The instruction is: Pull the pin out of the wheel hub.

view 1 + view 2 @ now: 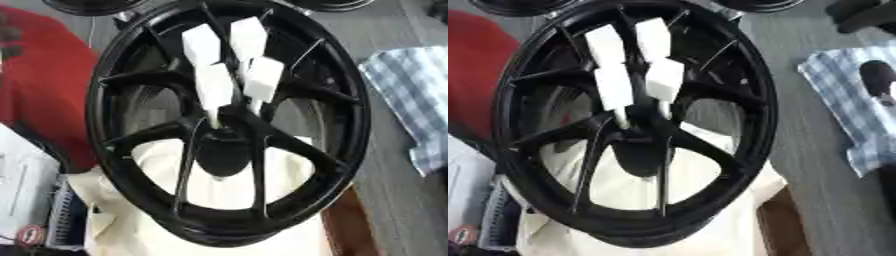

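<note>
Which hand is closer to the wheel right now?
Right, probably: a dark shape, likely the right hand, sits over the checked cloth, off to the right of the wheel, not touching it. The left hand shows in neither view.

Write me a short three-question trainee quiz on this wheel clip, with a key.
1. True or false: the white blocks stand over the upper half of the black wheel.
2. What lies on the table to the right of the wheel? A) a checked blue and white cloth B) a metal toolbox C) a coil of rope
3. Fill in: the sheet seen through the lower gaps between the spokes is ____ in colour.

Key: 1 true; 2 A, the checked cloth; 3 cream. Neither robot hand can be made out for certain in either view, so nothing is asked about them.
</note>
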Tool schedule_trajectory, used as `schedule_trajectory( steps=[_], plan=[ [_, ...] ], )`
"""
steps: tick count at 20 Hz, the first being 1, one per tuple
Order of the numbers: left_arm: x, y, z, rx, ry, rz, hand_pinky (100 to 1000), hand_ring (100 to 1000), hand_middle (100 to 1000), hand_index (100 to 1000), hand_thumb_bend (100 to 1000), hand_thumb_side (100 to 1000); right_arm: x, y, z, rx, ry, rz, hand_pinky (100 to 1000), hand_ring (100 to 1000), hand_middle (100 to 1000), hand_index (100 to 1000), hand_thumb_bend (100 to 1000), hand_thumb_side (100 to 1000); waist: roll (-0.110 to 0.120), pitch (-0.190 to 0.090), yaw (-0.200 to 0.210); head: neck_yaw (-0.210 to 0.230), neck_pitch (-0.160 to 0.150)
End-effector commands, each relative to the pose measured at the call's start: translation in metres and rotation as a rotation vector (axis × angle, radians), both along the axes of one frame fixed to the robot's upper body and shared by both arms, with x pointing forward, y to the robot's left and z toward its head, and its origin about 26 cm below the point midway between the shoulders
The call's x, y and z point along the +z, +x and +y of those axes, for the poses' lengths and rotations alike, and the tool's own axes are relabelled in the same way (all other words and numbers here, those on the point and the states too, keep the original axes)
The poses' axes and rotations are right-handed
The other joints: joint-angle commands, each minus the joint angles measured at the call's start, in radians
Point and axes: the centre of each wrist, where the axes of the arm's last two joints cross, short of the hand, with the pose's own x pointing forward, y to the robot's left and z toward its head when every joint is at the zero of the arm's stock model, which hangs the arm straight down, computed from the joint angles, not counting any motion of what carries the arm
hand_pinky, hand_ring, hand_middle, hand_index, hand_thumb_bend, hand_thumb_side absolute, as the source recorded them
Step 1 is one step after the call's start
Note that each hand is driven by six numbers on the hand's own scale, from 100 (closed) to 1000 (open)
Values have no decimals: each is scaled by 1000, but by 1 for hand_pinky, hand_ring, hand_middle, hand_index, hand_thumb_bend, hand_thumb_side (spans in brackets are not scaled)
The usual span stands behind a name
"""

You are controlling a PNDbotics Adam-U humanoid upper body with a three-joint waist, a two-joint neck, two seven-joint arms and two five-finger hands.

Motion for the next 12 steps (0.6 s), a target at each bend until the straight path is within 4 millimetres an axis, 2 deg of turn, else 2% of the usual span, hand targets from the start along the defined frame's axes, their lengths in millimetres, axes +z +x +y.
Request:
schedule_trajectory(
  steps=[1,4,7,9,12],
  plan=[
    [11,-2,2,-9,32,-31,785,797,593,752,100,640,29,-4,6,4,-183,-62,871,891,819,796,172,321,4,-11,6,-15,0],
    [12,-2,0,-18,33,-31,785,797,592,752,100,637,48,-5,11,10,-341,-105,877,902,831,803,247,310,1,-6,22,-32,-6],
    [12,-1,-3,-42,30,-25,784,798,593,753,100,645,57,-6,15,29,-477,-141,888,921,848,813,278,314,-2,-1,37,-53,-11],
    [12,-1,-4,-48,29,-23,784,798,593,753,100,647,58,-5,19,37,-536,-154,891,927,854,816,272,340,-3,1,41,-62,-12],
    [12,-1,-5,-55,30,-22,784,798,593,753,100,647,58,-3,27,31,-584,-161,890,927,853,813,227,333,-2,4,45,-73,-14]
  ],
)
